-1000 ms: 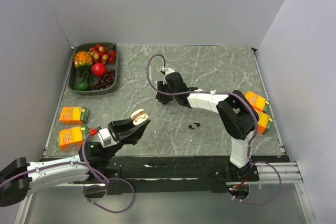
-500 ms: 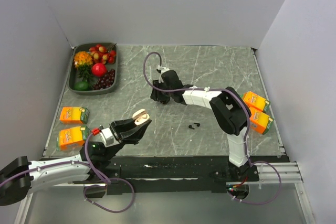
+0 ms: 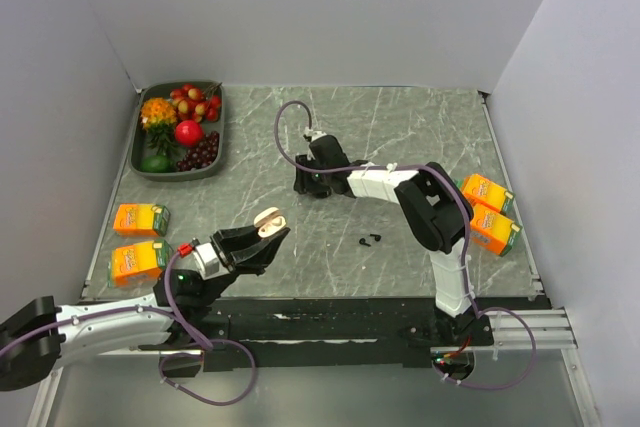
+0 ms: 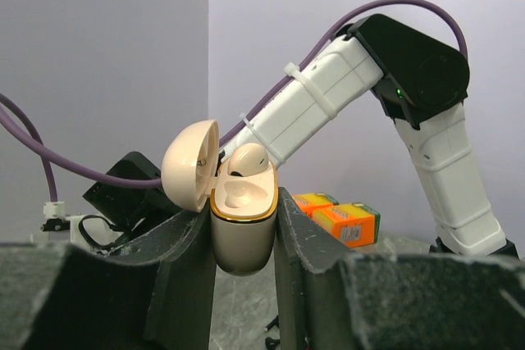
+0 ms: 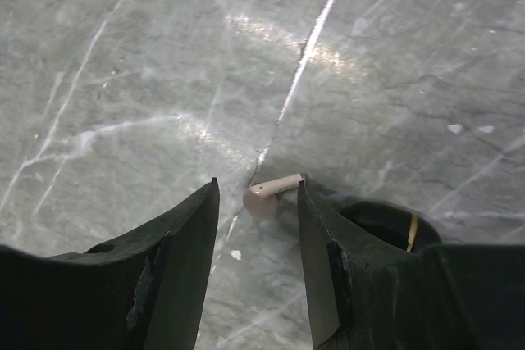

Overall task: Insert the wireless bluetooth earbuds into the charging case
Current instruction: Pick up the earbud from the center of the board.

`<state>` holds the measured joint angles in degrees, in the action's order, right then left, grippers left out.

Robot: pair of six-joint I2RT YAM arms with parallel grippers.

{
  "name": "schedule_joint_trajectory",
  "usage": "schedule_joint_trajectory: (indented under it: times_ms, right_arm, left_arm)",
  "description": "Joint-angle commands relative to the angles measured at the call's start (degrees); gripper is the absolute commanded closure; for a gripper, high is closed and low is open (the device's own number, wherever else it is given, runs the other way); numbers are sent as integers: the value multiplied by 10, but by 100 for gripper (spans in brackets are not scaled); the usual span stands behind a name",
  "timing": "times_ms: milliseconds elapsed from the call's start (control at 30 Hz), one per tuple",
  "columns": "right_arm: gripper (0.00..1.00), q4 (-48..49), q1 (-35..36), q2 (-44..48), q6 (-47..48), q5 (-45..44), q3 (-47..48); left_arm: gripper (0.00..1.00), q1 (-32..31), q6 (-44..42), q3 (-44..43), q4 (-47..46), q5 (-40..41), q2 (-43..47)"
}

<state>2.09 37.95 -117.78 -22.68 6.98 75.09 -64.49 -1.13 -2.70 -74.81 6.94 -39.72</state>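
Charging case [image 4: 242,239], beige with its lid swung open, sits clamped upright between the fingers of the left gripper [image 4: 242,211], raised above the near left part of the table [image 3: 400,127]. The left wrist view shows one earbud [image 4: 246,160] seated in a pocket of the case. From above, the case [image 3: 267,222] is only a pale shape at the left gripper [image 3: 262,237].

The right gripper [image 3: 312,183] is low over the middle of the table, and the top view hides what lies under it. Its wrist view shows the jaws of the right gripper [image 5: 257,194] standing apart, with a second earbud [image 5: 267,196] lying on the marble between them. The stem tip looks to touch one finger, while the other finger is clear of it.

Small black bits [image 3: 370,239] lie nearer, to the right.
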Motion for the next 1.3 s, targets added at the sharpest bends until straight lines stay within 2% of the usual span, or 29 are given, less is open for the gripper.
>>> schedule_joint_trajectory:
  times_ms: [0, 367, 700, 1000, 1267]
  right_arm:
    - [48, -2, -5, -6, 12, -23, 18]
    - [48, -2, 4, 3, 26, -47, 14]
    - [51, -34, 27, -13, 39, -65, 46]
    - [56, -46, 31, -22, 35, -83, 53]
    - [68, -43, 31, -27, 34, -89, 45]
  left_arm:
    - [99, -3, -7, 38, -102, 4, -11]
    - [99, -2, -6, 33, -90, 1, -8]
    - [99, -3, -3, 35, -91, -4, -4]
    - [99, -5, -2, 36, -89, -5, 0]
    - [99, -5, 2, 36, -93, -8, -4]
